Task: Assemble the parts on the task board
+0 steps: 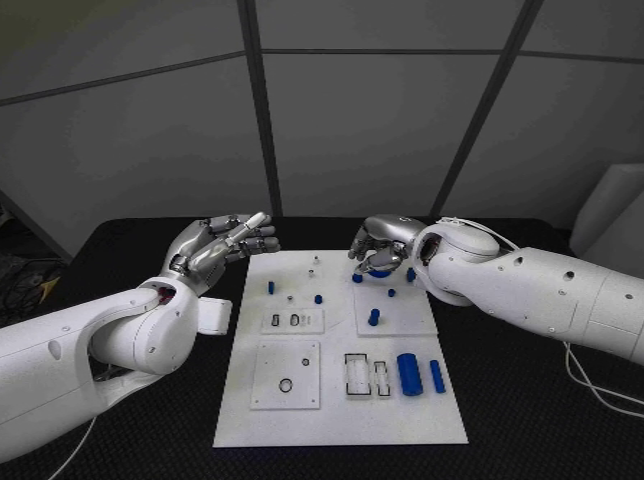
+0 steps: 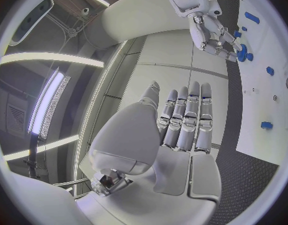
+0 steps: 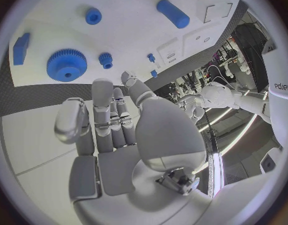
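The right hand (image 1: 381,247), empty with loose fingers, should drop slowly onto the big gear (image 3: 67,65). The left hand (image 1: 224,243) waits open.

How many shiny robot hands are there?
2. The left robot hand is by the task board's far left corner; the right robot hand is over its far edge.

A black, cloth-covered table (image 1: 553,420) is seen, with a flat white rectangular task board (image 1: 344,425) laid dead centre, stretching 6 to 12 o'clock.
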Robot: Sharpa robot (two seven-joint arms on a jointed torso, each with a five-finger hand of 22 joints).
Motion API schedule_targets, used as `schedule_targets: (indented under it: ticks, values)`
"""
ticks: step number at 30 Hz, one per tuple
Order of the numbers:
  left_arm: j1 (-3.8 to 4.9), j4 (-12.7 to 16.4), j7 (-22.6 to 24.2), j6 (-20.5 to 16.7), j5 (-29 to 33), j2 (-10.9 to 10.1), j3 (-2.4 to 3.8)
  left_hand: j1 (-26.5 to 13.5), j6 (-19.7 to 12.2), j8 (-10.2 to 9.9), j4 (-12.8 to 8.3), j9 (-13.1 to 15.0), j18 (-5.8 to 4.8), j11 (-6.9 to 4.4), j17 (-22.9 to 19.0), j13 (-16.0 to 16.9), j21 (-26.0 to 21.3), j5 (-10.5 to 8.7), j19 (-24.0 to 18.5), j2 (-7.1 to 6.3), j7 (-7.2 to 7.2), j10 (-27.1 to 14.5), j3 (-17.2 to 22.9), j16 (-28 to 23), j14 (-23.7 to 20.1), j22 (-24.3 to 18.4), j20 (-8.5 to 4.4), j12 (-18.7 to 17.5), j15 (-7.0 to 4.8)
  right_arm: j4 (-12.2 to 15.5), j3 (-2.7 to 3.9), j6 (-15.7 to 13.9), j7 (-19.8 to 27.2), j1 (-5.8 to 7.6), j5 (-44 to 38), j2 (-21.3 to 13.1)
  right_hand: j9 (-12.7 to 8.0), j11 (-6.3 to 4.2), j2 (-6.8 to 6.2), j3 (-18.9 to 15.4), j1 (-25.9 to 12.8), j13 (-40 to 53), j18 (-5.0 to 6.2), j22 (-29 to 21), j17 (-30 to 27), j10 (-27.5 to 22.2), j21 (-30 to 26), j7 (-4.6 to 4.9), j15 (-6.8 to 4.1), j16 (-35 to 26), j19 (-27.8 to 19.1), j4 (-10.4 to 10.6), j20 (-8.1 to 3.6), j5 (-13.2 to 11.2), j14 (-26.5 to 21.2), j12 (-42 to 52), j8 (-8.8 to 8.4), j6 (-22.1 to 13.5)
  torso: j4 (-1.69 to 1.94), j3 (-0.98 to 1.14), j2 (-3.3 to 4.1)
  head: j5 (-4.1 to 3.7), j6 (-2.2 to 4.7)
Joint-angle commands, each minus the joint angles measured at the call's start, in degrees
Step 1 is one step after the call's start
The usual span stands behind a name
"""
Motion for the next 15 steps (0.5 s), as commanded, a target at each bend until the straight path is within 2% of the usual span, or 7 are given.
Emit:
schedule_targets:
  ticks: [1,3,7,11,15]
  values:
    - [0.08,0.2,0.1,1.6,-1.0,-0.1,0.06,-0.2,0.2,-0.2,0.0,0.0,-0.64,0.03,0.0,-0.1,0.3,0.34,0.2,0.14,0.13,0.3,-0.4,-0.3,0.3,0.0,-0.02,-0.4,-0.08,0.2,0.06,4.7,-2.8,0.16,-4.2,0.1,0.0,0.06,-0.10,0.4,-0.4,0.1,-1.02,1.9,3.0,-0.8,1.3,0.34,0.47,3.2,0.7,-0.1,0.04,-0.2,1.4,0.0,-0.11,-0.3,0.40,-0.21,0.54,-0.26,-0.14]
    - [0.08,0.2,0.0,1.7,-1.0,-0.1,0.06,-0.2,0.3,-0.2,0.0,-0.1,-0.65,0.04,0.0,-0.1,0.2,0.34,0.2,0.17,0.14,0.3,-0.4,-0.3,0.3,0.0,-0.01,-0.4,-0.07,0.2,0.06,5.2,-3.1,0.17,-4.6,0.1,0.1,0.18,-0.07,0.5,-0.4,0.1,-1.19,3.1,4.5,-1.0,2.0,0.31,0.53,4.7,1.1,-0.2,0.12,-0.2,1.3,-0.1,-0.09,-0.3,0.43,-0.26,0.59,-0.28,-0.22]
    - [0.08,0.3,0.0,1.9,-1.0,-0.1,0.06,-0.3,0.3,-0.3,0.0,-0.1,-0.66,0.05,0.0,-0.1,0.2,0.34,0.2,0.20,0.15,0.4,-0.5,-0.4,0.3,-0.1,-0.01,-0.5,-0.06,0.3,0.05,6.0,-3.2,0.18,-5.0,0.3,0.1,0.29,-0.17,0.5,-0.4,0.2,-1.33,4.1,6.1,-1.5,2.7,0.38,0.68,6.5,1.3,-0.3,0.26,-0.2,1.1,-0.1,-0.09,-0.3,0.27,-0.22,0.82,-0.02,-0.17]
    - [0.09,0.3,-0.1,1.9,-1.0,-0.1,0.06,-0.3,0.3,-0.3,0.0,-0.1,-0.66,0.05,0.0,-0.1,0.2,0.34,0.2,0.20,0.15,0.4,-0.5,-0.4,0.3,-0.1,-0.01,-0.5,-0.06,0.2,0.05,6.6,-3.3,0.18,-5.1,0.4,0.1,0.36,0.05,0.6,-0.4,0.3,-1.54,5.4,8.0,-1.5,3.6,0.45,0.76,8.4,1.8,-0.3,0.38,-0.2,1.1,0.0,-0.05,-0.1,0.36,-0.28,0.91,0.00,-0.43]
    - [0.09,0.2,-0.2,2.0,-1.0,-0.2,0.06,-0.4,0.3,-0.3,0.0,-0.1,-0.67,0.06,0.0,-0.1,0.2,0.34,0.2,0.26,0.17,0.4,-0.5,-0.5,0.3,-0.1,0.00,-0.6,-0.04,-0.1,0.05,6.8,-3.3,0.18,-5.3,0.7,0.2,0.32,0.37,0.8,-0.3,0.4,-1.80,7.0,10.5,-1.0,4.5,0.44,0.84,10.8,2.4,-0.3,0.43,-0.2,1.3,0.1,-0.01,0.1,0.34,-0.18,1.08,0.03,-0.56]
